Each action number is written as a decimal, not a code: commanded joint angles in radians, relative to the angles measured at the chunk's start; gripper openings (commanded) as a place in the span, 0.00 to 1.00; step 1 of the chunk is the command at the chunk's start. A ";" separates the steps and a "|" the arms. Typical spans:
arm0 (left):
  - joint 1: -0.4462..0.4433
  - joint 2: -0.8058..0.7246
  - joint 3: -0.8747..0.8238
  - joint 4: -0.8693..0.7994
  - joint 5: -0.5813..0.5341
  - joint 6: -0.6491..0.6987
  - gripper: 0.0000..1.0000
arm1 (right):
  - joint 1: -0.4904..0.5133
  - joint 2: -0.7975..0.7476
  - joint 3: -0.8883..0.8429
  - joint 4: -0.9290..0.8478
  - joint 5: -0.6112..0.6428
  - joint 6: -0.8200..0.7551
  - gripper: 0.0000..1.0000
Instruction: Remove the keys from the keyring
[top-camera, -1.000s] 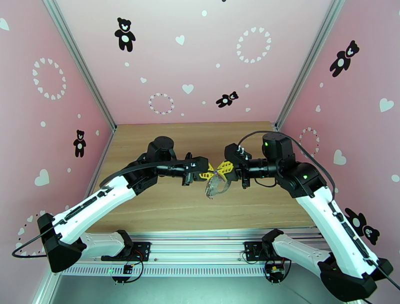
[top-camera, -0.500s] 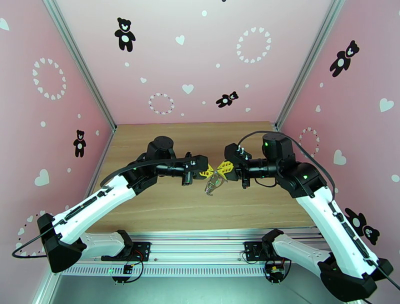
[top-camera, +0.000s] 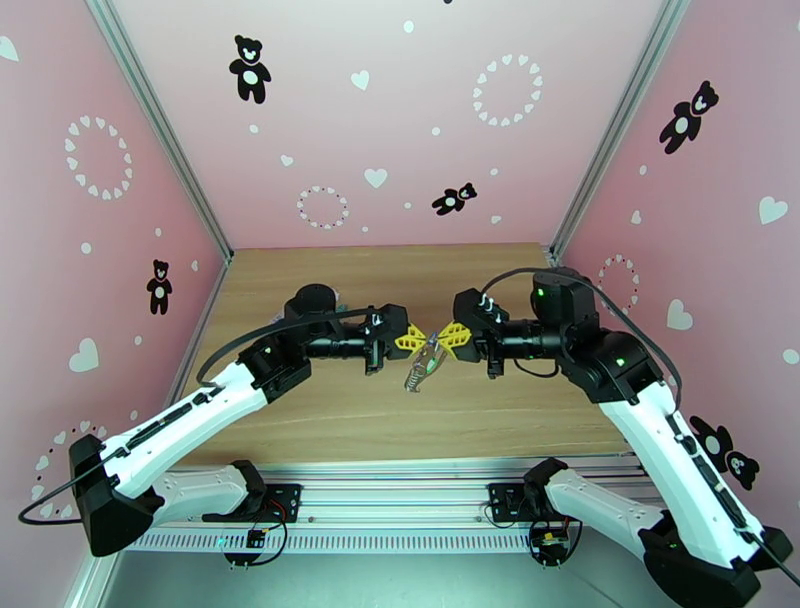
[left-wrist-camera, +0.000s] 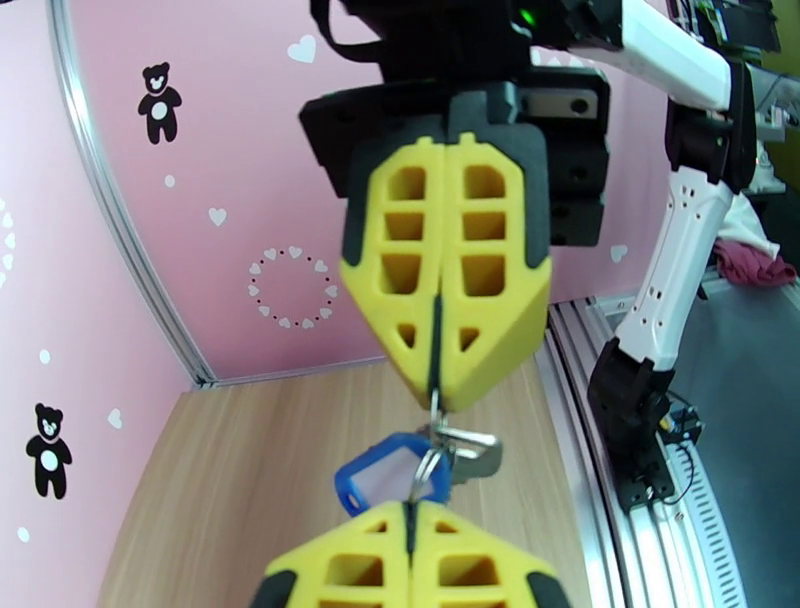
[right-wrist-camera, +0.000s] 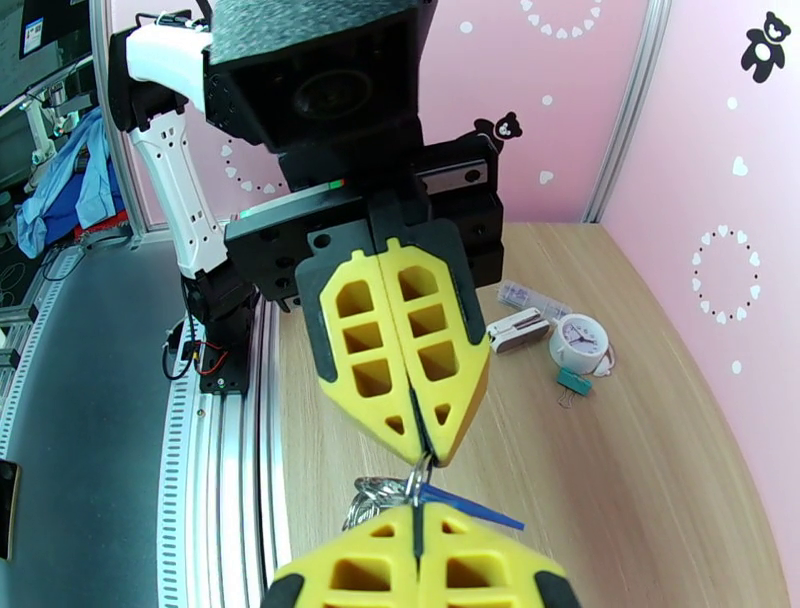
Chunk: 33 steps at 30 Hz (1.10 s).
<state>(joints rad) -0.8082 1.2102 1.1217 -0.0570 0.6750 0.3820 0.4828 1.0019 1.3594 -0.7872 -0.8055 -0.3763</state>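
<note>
Above table (top-camera: 330, 415), left pincer (top-camera: 422, 345) meets right pincer (top-camera: 443, 344), clamping keys (left-wrist-camera: 392, 477).

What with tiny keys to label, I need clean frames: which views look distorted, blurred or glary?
Top external: even light, sharp; wall posts splay from the wide lens. Left wrist: corner post bows, blue key tag crisp. Right wrist: sharp, table clock clear, no glare.
</note>
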 joint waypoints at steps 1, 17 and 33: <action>0.005 -0.026 -0.024 0.042 -0.024 -0.094 0.00 | -0.007 -0.033 0.016 0.011 0.011 0.004 0.00; -0.040 -0.020 -0.059 0.082 -0.013 -0.227 0.12 | -0.007 -0.015 0.042 0.088 0.018 0.024 0.00; -0.041 0.013 0.117 -0.151 -0.157 0.082 0.33 | -0.007 0.006 0.063 0.022 -0.011 -0.022 0.00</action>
<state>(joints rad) -0.8471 1.2083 1.2018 -0.1589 0.5537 0.4068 0.4820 1.0023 1.3880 -0.7643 -0.7895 -0.3859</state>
